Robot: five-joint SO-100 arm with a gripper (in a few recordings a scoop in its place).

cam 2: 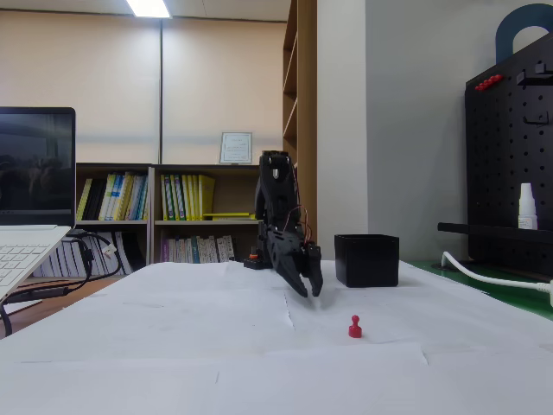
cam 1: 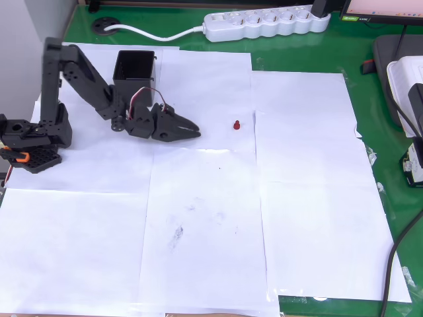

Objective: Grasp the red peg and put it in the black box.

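The red peg (cam 1: 236,125) (cam 2: 354,327) stands upright on the white paper, alone. My black gripper (cam 1: 195,129) (cam 2: 310,288) hovers to the left of it in the overhead view, tips pointing toward the peg with a clear gap between them. Its jaws are slightly open and hold nothing. The black box (cam 1: 135,70) (cam 2: 366,259) stands behind the arm, open side up, with nothing seen inside.
White paper sheets (cam 1: 198,218) cover a green table. A white power strip (cam 1: 268,21) lies at the far edge, its cable trailing left. A laptop (cam 2: 26,251) and other gear sit on one side of the table. The arm's base (cam 1: 30,135) is at the left.
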